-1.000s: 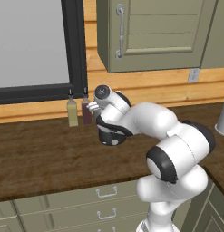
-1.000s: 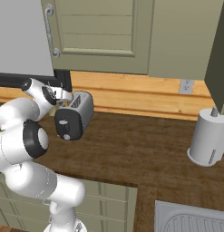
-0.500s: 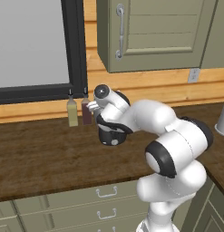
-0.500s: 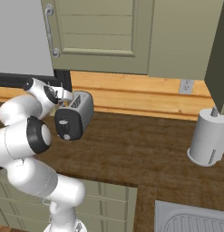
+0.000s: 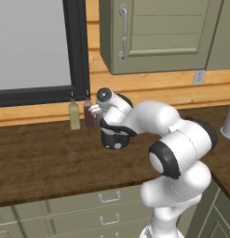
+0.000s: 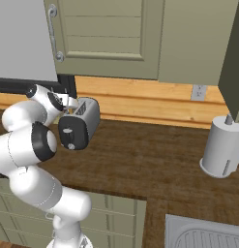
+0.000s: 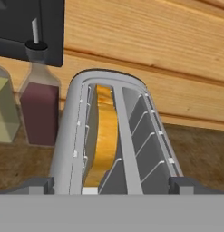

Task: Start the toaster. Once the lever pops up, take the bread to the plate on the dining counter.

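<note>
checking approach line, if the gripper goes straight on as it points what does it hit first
Probably the toaster top, around the slot holding the bread; the open gripper straddles it, though depth is unclear.

Two bottles stand side by side on the dark wood worktop (image 5: 37,158) below the black-framed window (image 5: 32,46): a pale yellow-green bottle (image 5: 74,115) and a dark red bottle (image 5: 88,114). A grey cylinder (image 6: 222,152), perhaps a paper-towel roll, sits near the wall outlet (image 6: 199,91), with a sink (image 6: 208,235) below.

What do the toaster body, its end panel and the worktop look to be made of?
Toaster: brushed or satin metal by the look, silver-grey with soft sheen along the slots. End panel: glossy black, likely plastic, with a matte grey dial. Worktop: dark wood, visible grain, low sheen.
</note>
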Available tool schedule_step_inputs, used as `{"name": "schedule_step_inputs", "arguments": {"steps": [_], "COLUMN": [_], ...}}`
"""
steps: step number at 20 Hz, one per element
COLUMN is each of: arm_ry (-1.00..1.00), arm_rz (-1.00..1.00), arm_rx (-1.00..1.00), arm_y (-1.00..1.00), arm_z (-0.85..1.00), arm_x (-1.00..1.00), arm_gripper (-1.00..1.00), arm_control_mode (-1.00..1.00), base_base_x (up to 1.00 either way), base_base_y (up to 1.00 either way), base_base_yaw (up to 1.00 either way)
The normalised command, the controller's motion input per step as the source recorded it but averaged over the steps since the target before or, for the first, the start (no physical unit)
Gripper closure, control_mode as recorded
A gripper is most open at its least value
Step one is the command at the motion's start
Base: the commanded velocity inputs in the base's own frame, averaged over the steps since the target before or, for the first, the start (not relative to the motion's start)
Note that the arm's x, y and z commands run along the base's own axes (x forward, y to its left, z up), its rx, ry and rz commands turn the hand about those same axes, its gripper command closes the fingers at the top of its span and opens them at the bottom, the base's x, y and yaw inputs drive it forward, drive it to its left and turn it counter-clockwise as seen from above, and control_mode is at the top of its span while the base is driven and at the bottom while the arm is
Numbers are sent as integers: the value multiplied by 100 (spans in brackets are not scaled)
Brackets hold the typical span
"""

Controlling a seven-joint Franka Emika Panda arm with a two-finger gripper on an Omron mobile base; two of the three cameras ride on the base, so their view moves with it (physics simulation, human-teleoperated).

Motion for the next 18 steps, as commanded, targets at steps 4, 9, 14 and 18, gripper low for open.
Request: {"name": "schedule_step_inputs", "arguments": {"steps": [4,9,14,18], "arm_ry": [0,0,0,0], "arm_rz": [0,0,0,0], "arm_rx": [0,0,0,0], "arm_y": [0,0,0,0], "arm_z": [-6,-6,-6,-8], "arm_x": [7,9,9,9], "arm_gripper": [-100,-100,-100,-100], "arm_control_mode": [-100,-100,-100,-100], "base_base_x": [0,0,0,0], "base_base_y": [0,0,0,0], "base_base_yaw": [0,0,0,0]}}
